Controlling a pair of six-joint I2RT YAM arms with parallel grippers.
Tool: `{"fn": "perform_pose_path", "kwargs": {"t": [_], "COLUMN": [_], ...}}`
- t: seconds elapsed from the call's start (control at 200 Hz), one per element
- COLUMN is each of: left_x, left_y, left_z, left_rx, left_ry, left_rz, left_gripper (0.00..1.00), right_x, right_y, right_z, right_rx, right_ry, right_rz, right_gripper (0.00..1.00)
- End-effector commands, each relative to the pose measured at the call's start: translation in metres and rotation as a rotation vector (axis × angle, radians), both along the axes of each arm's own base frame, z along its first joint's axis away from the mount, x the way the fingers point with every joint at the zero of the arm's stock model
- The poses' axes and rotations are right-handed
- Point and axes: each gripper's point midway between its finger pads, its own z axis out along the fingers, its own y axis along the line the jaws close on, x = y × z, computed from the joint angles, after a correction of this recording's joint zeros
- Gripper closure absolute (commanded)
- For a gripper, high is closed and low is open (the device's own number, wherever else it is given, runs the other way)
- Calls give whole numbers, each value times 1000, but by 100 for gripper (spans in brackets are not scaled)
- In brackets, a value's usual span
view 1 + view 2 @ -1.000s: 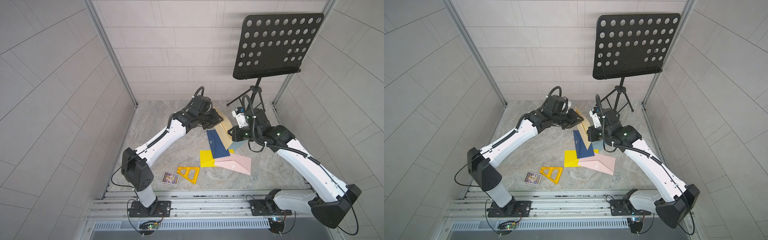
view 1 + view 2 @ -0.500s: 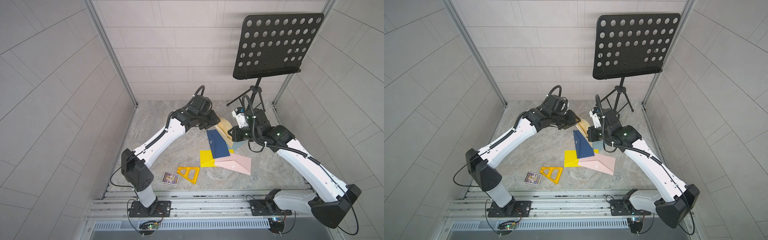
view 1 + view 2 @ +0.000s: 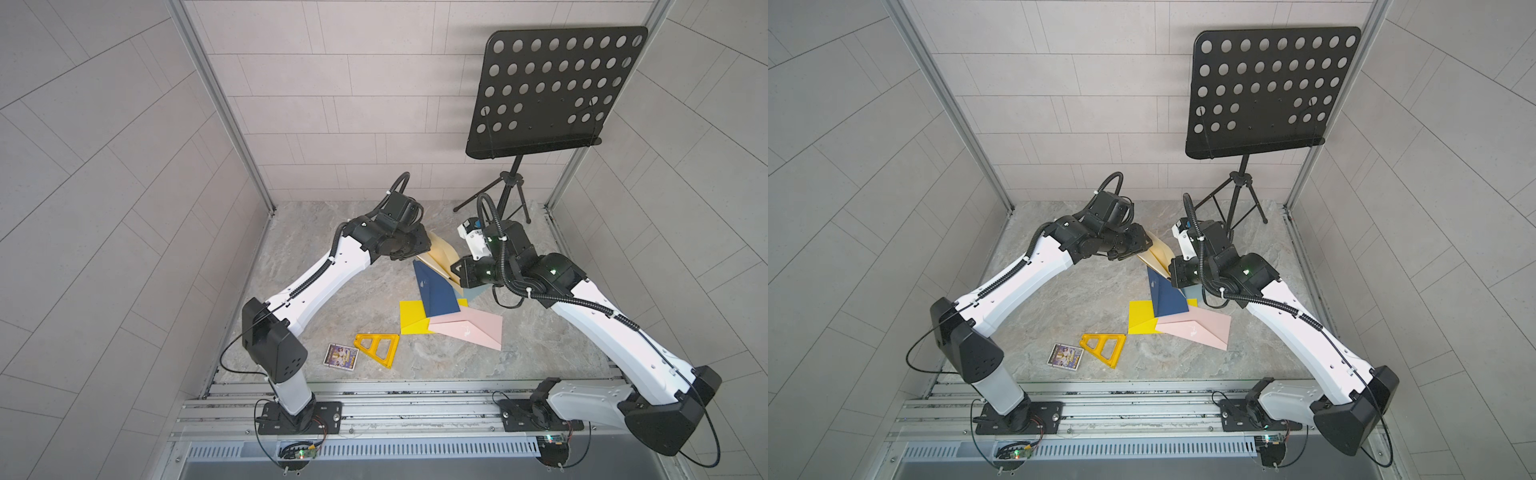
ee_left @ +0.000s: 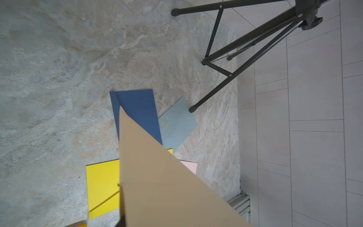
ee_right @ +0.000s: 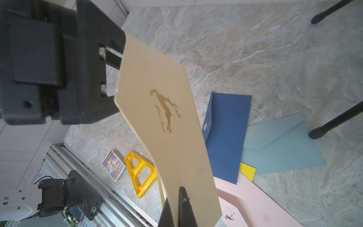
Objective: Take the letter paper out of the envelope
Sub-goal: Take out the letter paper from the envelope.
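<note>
While aloft — envelope [image 5: 167, 118] in right hand [image 5: 176, 208]

Envelope [image 3: 439, 254] between left hand [image 3: 422, 246] and right hand [image 3: 456, 269], above other envelopes [image 3: 438, 293].

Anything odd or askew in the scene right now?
Tan envelope is up in the air and bowed, pinched at one end by the right gripper. Below, the navy, yellow, pink and light-blue envelopes lie in a crooked, overlapping heap. No damage visible.
</note>
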Motion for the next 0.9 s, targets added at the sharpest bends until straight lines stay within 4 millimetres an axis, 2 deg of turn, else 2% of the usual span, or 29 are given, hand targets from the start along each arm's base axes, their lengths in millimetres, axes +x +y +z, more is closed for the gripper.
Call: {"fn": "perform_pose_path", "kwargs": {"t": [0.0,0.2,0.575,0.71,0.895], "left_x": [6,14,16,18,12], "left_y": [24,32,51,46,40], "left_z": [17,29,28,23,13], "left_rx": [75,99,206,202,196], "left_ry": [-88,-159,-187,-174,-95], "left_rz": [50,58,76,60,37], "left_gripper": [52,52,52,52,52], "right_x": [-4,-7,-7,-8,-5], "right_y": [-2,2,6,11,7], "right_z": [17,12,12,13,16], "right_rx": [19,11,10,20,-1], "right_ry": [-39,-31,-30,-32,-47], "right_rz": [-11,-4,-3,8,-15], "right_gripper": [100,100,100,100,100]}}
